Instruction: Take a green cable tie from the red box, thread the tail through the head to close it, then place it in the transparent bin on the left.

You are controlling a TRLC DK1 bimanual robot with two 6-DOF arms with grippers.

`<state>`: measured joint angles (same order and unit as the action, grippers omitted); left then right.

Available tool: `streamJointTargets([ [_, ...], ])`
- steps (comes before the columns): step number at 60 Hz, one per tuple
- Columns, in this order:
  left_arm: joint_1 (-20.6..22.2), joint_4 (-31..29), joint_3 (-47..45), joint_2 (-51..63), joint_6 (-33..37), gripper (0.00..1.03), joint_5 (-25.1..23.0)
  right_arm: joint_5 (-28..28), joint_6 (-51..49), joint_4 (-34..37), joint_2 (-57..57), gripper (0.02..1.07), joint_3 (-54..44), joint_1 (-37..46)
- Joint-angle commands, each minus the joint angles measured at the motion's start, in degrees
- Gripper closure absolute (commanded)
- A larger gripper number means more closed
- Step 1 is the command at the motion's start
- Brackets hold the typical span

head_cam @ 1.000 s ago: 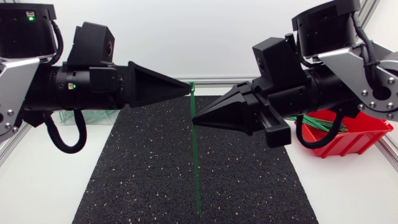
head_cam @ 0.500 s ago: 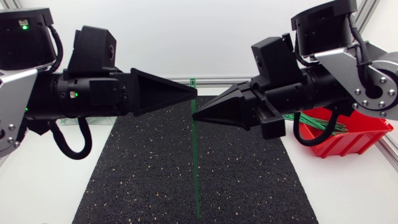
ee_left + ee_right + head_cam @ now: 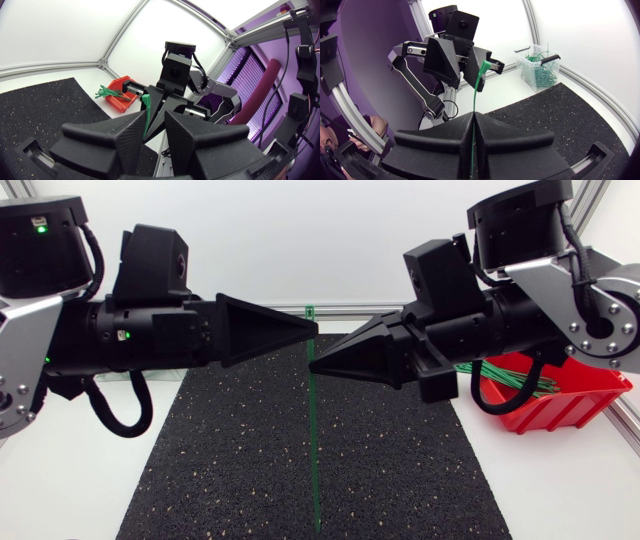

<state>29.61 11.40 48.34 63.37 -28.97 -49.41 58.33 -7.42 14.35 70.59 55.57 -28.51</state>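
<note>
A green cable tie (image 3: 314, 440) hangs upright over the black mat, its head end on top. My right gripper (image 3: 312, 366) is shut on it a little below the head; in the right wrist view the strap (image 3: 479, 82) rises from between the closed fingertips (image 3: 472, 116). My left gripper (image 3: 315, 330) comes in from the other side at the head end. In the left wrist view its fingers stand slightly apart, with the tie's head (image 3: 146, 112) in the gap against one finger. The red box (image 3: 560, 405) with more green ties is at the right, behind my right arm.
The black mat (image 3: 400, 480) covers the middle of the white table. The transparent bin (image 3: 540, 70), holding several closed green ties, stands at the table's far left corner; my left arm hides it in the head view. An aluminium rail runs along the back edge.
My left gripper has moved right until its tip reaches the tie's head, and its fingers have narrowed. My right gripper has held the tie at the same height.
</note>
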Motion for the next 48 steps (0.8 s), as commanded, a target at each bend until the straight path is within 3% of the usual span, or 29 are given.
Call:
streamJointTargets([
  [1,0.1,1.17,-1.58,0.52,-1.44,0.79,0.1,0.39,1.36,-0.64,0.34,1.01,0.06,0.48],
  [36,0.37,2.05,-1.58,1.93,-1.61,0.98,1.42,0.47,1.36,-0.64,-0.1,1.01,-0.2,0.48],
  [48,0.19,2.22,-1.58,1.49,-1.88,0.98,1.42,0.47,1.36,-0.64,-0.01,1.01,-0.29,0.48],
])
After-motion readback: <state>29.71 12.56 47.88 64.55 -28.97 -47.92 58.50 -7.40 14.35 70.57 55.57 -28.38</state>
